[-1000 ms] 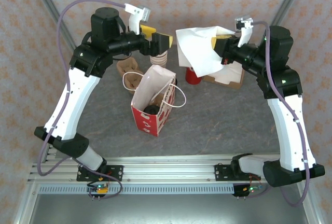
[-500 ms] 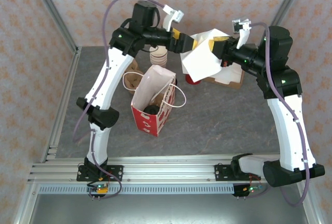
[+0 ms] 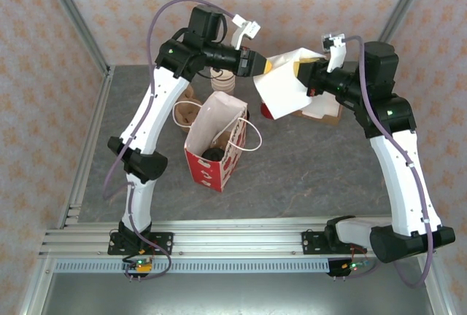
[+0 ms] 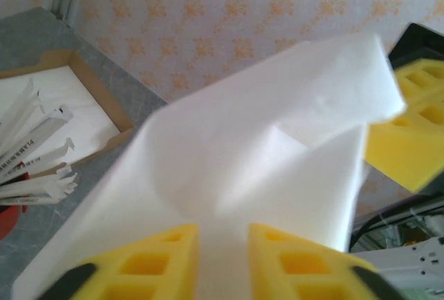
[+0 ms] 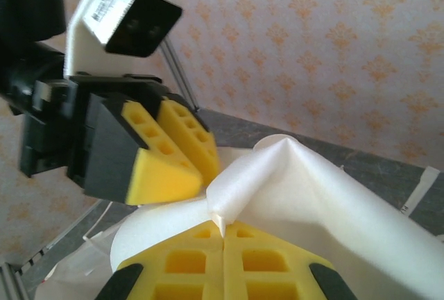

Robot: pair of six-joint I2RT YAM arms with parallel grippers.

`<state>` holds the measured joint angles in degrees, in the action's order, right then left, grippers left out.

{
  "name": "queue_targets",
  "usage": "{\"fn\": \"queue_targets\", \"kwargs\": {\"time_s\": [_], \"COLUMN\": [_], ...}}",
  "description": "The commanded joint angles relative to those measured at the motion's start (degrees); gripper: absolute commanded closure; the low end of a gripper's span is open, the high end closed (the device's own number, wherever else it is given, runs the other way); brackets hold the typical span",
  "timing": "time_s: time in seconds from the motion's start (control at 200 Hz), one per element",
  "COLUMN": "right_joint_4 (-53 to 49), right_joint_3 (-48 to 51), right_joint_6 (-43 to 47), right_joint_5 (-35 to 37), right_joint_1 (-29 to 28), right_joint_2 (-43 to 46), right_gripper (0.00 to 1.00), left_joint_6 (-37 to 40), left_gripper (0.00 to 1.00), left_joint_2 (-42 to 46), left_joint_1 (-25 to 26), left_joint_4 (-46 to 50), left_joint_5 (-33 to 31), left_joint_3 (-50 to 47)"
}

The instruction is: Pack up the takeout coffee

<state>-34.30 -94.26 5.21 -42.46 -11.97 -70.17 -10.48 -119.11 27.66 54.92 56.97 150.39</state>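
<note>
- Grey, stone-patterned worktop [image 3: 306, 176] runs from the rail where both arms are bolted out to walls papered in an orange floral print.
- Closest to the rail, well short of both tools and lower than them, a red-and-white bag [image 3: 211, 168] stands upright with its mouth open and its white handles flopped outward.
- Down inside that bag sits the takeout coffee [image 3: 212, 154]. We make out only its black lid, as the bag walls hide the cup.
- Just past the bag, under the left forearm, lies a brown pulp cup carrier [image 3: 184, 113]. Beyond it, close beneath the left tool [image 3: 257, 62], is a stack of lidless cream cups [image 3: 221, 80].
- The left tool hangs above the worktop pointing toward its partner, and its yellow fingers are closing on one edge of a white paper sheet [image 3: 281, 90].
- The right tool [image 3: 298, 73] faces it at close range, fingers pressed together on the same sheet. In the right wrist view we see a fold of paper nipped between them.
- The sheet droops between and below the two tools.
- Under the right tool, partly covered by the sheet, stands a red cup [image 3: 271, 113] holding paper-wrapped straws [image 4: 35, 154].
- Just beside the red cup rests a shallow cardboard tray [image 3: 325, 116] with a white lining.
</note>
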Motion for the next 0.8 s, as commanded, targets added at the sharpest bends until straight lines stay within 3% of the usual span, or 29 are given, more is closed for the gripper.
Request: {"fn": "queue_targets", "kwargs": {"time_s": [0.0,0.075,0.245,0.285,0.33,0.435,0.671,0.796], "right_joint_4": [0.4,0.6,1.6,1.7,1.9,1.7,2.0,2.4], "right_joint_3": [0.7,1.1,1.8,1.5,1.1,-0.1,-1.1,-1.9], "right_joint_6": [0.5,0.0,-0.4,-0.3,-0.1,1.0,2.4,2.2], "right_joint_5": [3.3,3.5,1.4,0.0,-1.4,-4.6,-10.7,-12.4], "right_joint_1": [-0.2,-0.2,-0.2,-0.2,-0.2,-0.3,-0.3,-0.3], "right_joint_2": [1.8,1.9,2.0,2.0,2.0,2.0,2.0,1.7], "right_gripper": [1.00,1.00,1.00,1.00,1.00,1.00,1.00,1.00], "left_joint_6": [2.4,3.0,5.7,5.3,5.2,6.4,2.8,1.5], "left_gripper": [0.87,1.00,1.00,0.89,0.69,0.40,0.15,0.07], "left_joint_2": [4.8,6.6,11.6,12.7,13.5,13.4,10.7,10.1], "left_joint_1": [-0.1,-0.2,-0.4,-0.6,-0.9,-1.8,-4.2,-4.7], "left_joint_4": [1.2,1.0,0.9,-0.3,-1.0,0.1,-0.2,0.4], "left_joint_5": [-1.7,-3.1,-10.5,-12.8,-13.5,-13.0,-4.4,-0.5], "left_joint_3": [-1.5,-3.4,-7.5,-9.3,-10.9,-11.7,-11.0,-10.0]}}
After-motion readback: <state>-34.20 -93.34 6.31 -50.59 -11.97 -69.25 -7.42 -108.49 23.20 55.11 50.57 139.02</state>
